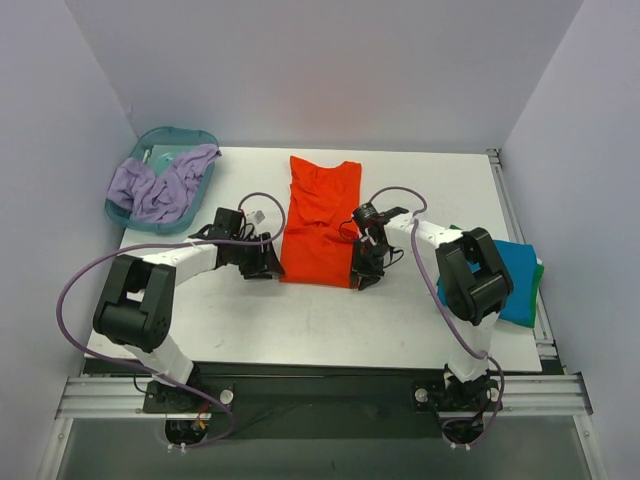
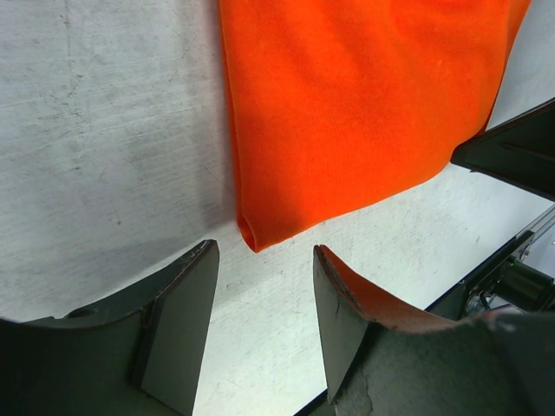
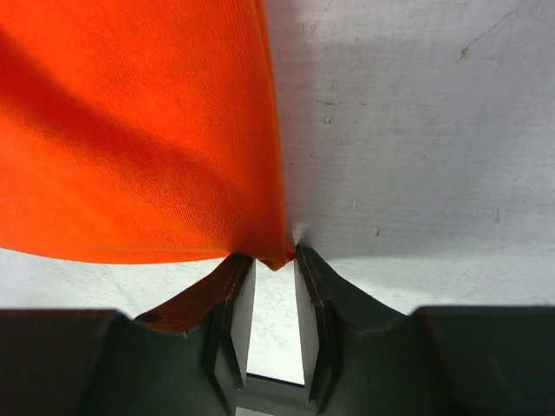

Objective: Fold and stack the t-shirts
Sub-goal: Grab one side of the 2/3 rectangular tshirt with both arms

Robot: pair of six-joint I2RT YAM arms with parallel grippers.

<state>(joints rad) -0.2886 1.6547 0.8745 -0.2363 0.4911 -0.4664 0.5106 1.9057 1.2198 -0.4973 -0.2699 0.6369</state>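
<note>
The orange-red t-shirt (image 1: 318, 225) lies flat in the middle of the table, folded into a long strip with its collar end far from me. My left gripper (image 1: 270, 265) is open and empty at the shirt's near left corner (image 2: 251, 234), which lies just ahead of its fingertips. My right gripper (image 1: 362, 276) is at the near right corner, and its jaws are nearly together, pinching the tip of that corner (image 3: 277, 258). A folded teal-blue t-shirt (image 1: 515, 280) lies on a green one (image 1: 539, 272) at the table's right edge.
A translucent teal basin (image 1: 128, 214) at the far left corner holds a crumpled lavender cloth (image 1: 160, 185). White walls enclose the table on three sides. A metal rail (image 1: 300, 392) runs along the near edge by the arm bases.
</note>
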